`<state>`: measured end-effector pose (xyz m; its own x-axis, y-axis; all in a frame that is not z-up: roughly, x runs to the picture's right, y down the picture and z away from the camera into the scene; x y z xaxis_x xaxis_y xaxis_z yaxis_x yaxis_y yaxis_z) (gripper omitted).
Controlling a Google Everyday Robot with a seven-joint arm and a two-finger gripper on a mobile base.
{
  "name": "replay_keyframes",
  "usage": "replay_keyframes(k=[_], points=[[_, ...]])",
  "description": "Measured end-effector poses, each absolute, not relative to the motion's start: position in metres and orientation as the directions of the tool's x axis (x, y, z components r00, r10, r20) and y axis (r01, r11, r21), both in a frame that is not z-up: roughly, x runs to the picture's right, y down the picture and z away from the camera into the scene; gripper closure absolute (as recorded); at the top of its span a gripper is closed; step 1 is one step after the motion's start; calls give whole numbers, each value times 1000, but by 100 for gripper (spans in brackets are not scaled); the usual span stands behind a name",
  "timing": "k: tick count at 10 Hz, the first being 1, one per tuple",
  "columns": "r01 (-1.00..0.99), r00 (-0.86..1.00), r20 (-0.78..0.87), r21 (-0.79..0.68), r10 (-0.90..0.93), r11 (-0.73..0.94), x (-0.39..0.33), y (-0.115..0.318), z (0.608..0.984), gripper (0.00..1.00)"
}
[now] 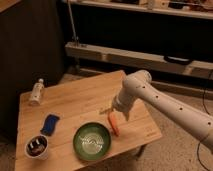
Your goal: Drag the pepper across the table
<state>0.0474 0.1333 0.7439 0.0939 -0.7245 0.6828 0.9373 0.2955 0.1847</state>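
The pepper [114, 124], small, orange-red and tapered, lies on the light wooden table [80, 102] just right of the green bowl [92, 140]. My white arm reaches in from the right. Its gripper [113, 112] hangs right over the pepper's upper end, well above the tabletop. The gripper's fingers are open and not touching the pepper.
A blue sponge [50, 124] lies left of the bowl. A small white cup with dark contents [37, 146] stands at the front left corner. A small bottle [36, 91] stands at the back left. A long grey shelf [135, 56] runs behind the table.
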Motion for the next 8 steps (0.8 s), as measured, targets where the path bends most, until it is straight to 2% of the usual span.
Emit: replay_keyframes(k=[4, 8], points=[[953, 83, 642, 172, -762, 249, 46, 125, 739, 20], [995, 58, 387, 57, -920, 87, 37, 94, 726, 20]])
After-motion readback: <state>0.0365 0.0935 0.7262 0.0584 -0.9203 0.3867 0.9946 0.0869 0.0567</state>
